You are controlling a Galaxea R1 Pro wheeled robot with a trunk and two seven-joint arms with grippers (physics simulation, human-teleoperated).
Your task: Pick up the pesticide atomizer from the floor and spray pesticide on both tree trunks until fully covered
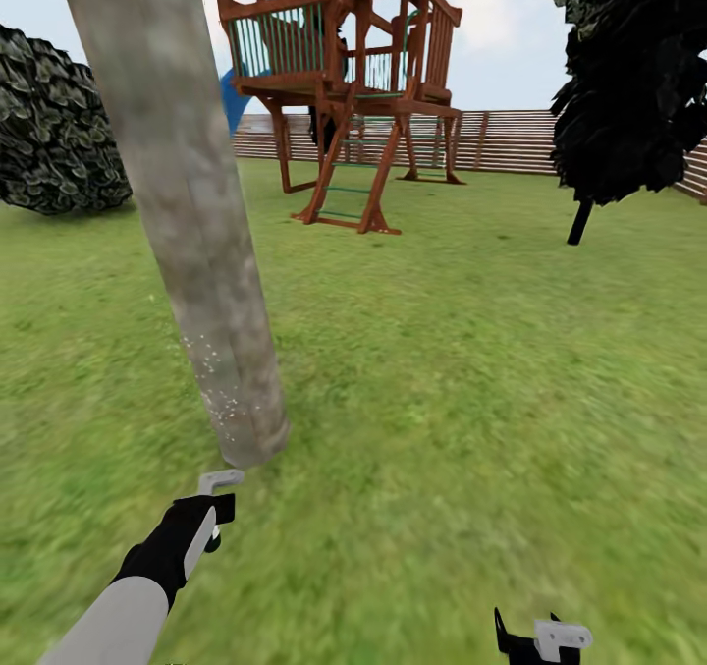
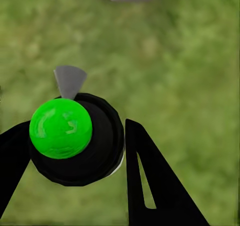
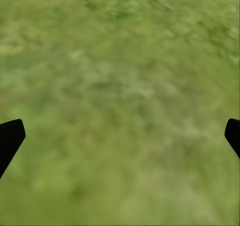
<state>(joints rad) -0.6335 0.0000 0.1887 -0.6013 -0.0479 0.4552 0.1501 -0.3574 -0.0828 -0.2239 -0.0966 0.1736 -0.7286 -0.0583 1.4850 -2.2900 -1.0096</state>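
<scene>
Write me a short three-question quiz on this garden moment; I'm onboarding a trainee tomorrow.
1. True or false: the left gripper holds the pesticide atomizer.
2. The atomizer's grey nozzle points toward: A) the wooden play tower B) the tree trunk C) the fence
3. What lies under the right gripper?

Key: 1 true. 2 B; white specks dot the trunk low down. 3 Bare grass; its fingers are spread wide.

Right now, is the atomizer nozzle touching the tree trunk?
Apart. Left wrist view shows grass between the atomizer's grey nozzle, held in the left gripper, and the tree trunk base.
</scene>
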